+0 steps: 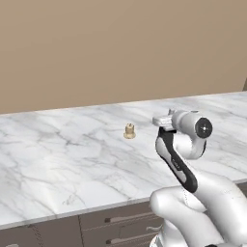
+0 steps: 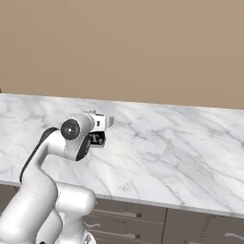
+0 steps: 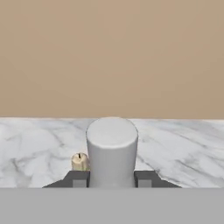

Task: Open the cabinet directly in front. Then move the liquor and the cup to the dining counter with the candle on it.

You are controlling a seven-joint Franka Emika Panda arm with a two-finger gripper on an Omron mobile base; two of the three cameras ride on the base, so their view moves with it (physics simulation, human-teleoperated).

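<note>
Liquor (image 2: 97,138) clamped in pincer (image 3: 112,180) above dining counter (image 1: 58,159), near candle (image 1: 129,130).

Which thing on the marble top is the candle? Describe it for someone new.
Find the long white marble dining counter below the tan wall. Mid-counter, just left of the arm's wrist, stands the candle: a small squat beige stub with a dark wick, alone on the bare marble.

Flat, even, rendered light in all three views.
You get soft, diffuse brightness with no glare on the dining counter (image 1: 58,159) and no hard highlights. Shadows are faint: a slight dark patch under the candle (image 1: 129,130), and shading beneath the counter's overhang on the drawer fronts (image 1: 116,224). Edges look a little soft and pixelated, no lens distortion. In the hand view the pale cylinder (image 3: 112,151) shades gently darker down its sides.
</note>
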